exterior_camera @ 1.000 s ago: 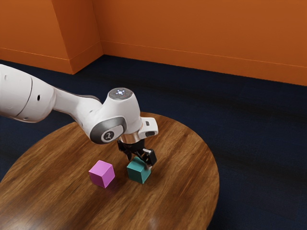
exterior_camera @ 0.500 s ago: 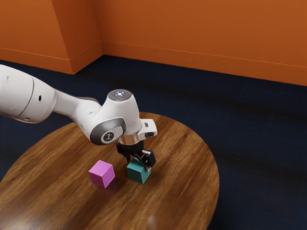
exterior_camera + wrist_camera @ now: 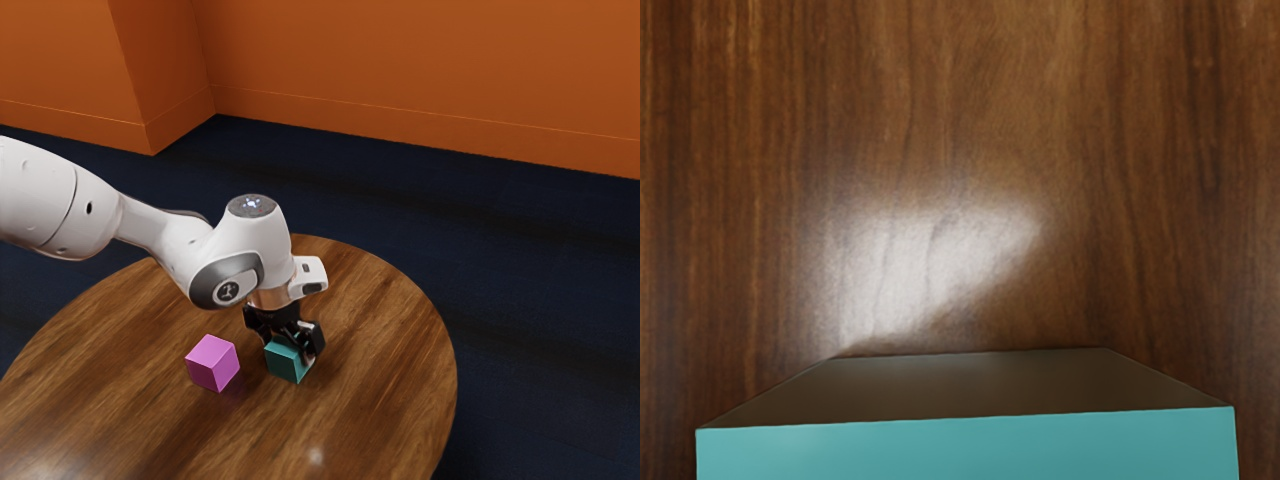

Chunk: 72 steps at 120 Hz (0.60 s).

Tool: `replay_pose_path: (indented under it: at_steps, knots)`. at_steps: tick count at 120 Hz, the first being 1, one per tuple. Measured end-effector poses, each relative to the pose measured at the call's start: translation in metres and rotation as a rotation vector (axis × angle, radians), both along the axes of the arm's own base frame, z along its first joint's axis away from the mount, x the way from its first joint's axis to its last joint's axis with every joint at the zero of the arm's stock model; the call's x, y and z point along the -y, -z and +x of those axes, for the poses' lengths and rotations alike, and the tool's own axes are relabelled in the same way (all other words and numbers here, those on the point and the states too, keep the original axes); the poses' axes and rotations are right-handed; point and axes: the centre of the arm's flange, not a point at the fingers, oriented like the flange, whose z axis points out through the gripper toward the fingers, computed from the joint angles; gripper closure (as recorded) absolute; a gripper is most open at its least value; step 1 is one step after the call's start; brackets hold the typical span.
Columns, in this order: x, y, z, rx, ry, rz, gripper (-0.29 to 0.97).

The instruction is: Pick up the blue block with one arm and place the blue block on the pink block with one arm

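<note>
Exterior view has teal block (image 3: 287,362) near pink block (image 3: 212,362), well inside table (image 3: 415,330).

**Asker:** What does the robot's arm look like?

**Describer:** The arm (image 3: 60,205) is glossy white, built from thick, rounded segments as smooth as moulded plastic. The largest segment, farthest from the claw, has a couple of tiny dark dots.

**Asker:** And nearer the claw?

**Describer:** Just above the claw (image 3: 290,342) is a rounded white wrist housing (image 3: 262,245). On its side is a grey ring (image 3: 228,284) with a small white mark. On top is a grey cap (image 3: 251,205) with pale dots. A small white box (image 3: 309,277) juts out beside it. The claw is black, with two short, blocky fingers (image 3: 316,337).
</note>
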Motion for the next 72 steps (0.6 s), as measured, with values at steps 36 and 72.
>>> replay_pose_path:
  at_steps: [36,72]
  knots:
    - [-0.003,-0.002,0.002,0.007,-0.006,0.0,0.1]
    - [-0.01,0.007,0.002,-0.009,-0.018,-0.003,0.15]
